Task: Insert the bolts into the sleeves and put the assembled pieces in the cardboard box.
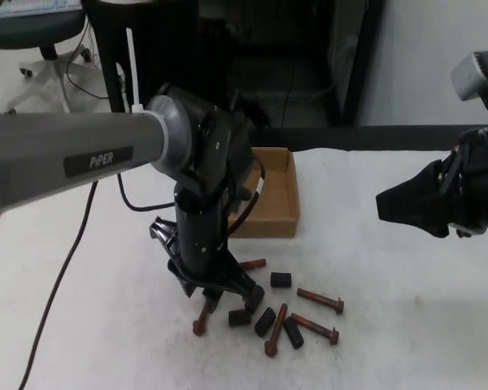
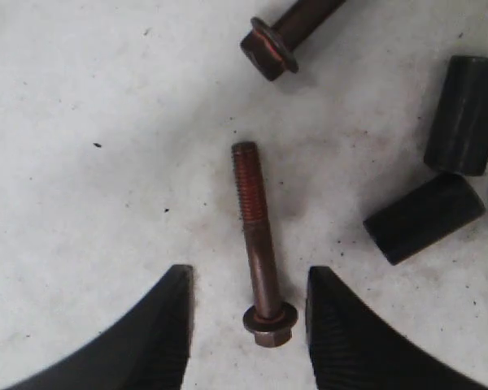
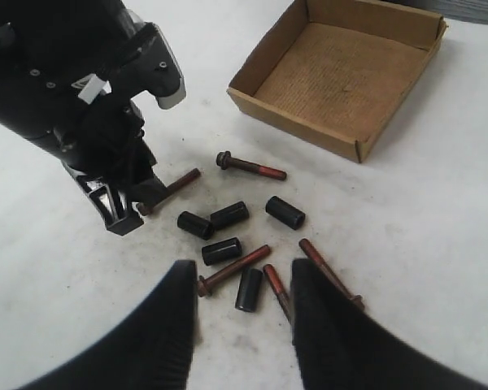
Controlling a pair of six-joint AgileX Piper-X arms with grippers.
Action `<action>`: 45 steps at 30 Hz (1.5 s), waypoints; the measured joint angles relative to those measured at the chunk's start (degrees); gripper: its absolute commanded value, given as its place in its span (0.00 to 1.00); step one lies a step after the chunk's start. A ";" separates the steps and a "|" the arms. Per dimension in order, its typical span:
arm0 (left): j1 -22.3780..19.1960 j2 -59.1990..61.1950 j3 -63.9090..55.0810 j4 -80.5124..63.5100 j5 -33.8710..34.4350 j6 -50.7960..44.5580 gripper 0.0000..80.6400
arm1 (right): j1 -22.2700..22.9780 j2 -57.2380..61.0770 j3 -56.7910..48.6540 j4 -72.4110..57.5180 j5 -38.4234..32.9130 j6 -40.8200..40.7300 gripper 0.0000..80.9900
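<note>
One white bench [image 1: 407,349] carries everything. The left arm [image 1: 65,154] comes in from the side and bends down over it. In the high view it hides part of the cardboard box [image 1: 270,225], which sits open-topped toward the far edge of the bench. A black cable [image 1: 61,276] trails over the bench beside that arm.

The left end effector [image 2: 248,276] hangs low over one end of the scatter with its fingers spread. One bolt [image 2: 259,236] lies flat on the bench in the gap between them. Its flanged head is level with the fingertips, its threaded end points away, and neither finger touches it. The right end effector [image 3: 246,268] hovers higher on the other side, fingers likewise spread and holding nothing. Its wrist view looks across the pile toward the box.

Five bolts [image 3: 329,272] lie loose on the bench in front of the box, each bare along its shank. A second bolt [image 2: 268,47] has its head just past the threaded tip of the one between the left fingers, apart from it.

Five short black sleeves [image 3: 229,215] lie on their sides, clustered among the bolts. Two of them lie close together near the framed bolt, just outside one finger of the left end effector. The rest lie farther along, between the other bolts.
</note>
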 measured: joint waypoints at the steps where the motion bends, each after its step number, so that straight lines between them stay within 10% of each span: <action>1: 0.00 0.00 0.00 -0.01 0.00 -0.69 0.51 | 0.00 0.00 0.00 0.00 0.00 0.03 0.45; 24: 0.00 4.61 0.16 0.51 4.18 -4.50 0.51 | -0.11 0.00 0.00 0.00 0.00 0.40 0.45; 38: 0.00 4.61 0.16 -2.66 4.18 4.66 0.00 | -0.11 0.00 0.00 0.00 0.00 0.40 0.45; 45: -0.49 4.61 0.16 -2.23 -1.10 14.67 0.00 | -0.11 0.00 0.00 0.00 0.51 0.40 0.45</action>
